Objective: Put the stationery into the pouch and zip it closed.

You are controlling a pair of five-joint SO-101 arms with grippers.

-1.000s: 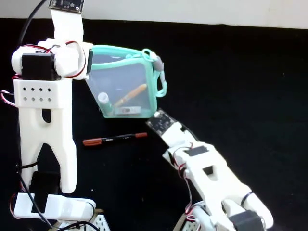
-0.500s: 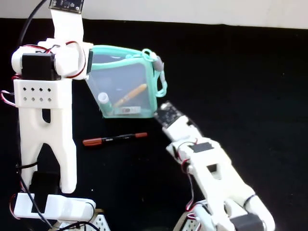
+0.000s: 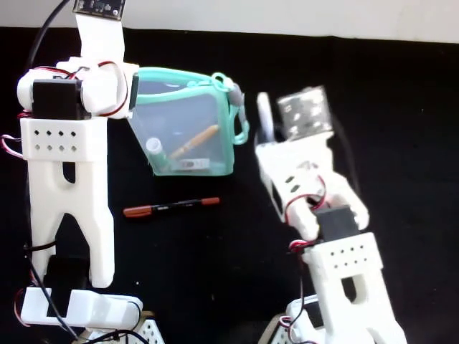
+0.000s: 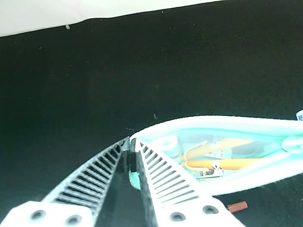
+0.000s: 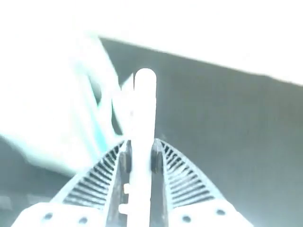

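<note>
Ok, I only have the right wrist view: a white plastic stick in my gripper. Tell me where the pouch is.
Observer: In the high view, the right gripper and its white plastic stick stand beside the looped strap of the translucent mint-green zip pouch.
Operator: Say what's holding it.
Observer: The left gripper is shut on its other end; the mouth gapes open.
Operator: Report what's not in yet.
Observer: A black marker with red ends lies on the black table, on the arms' side of the pouch.
</note>
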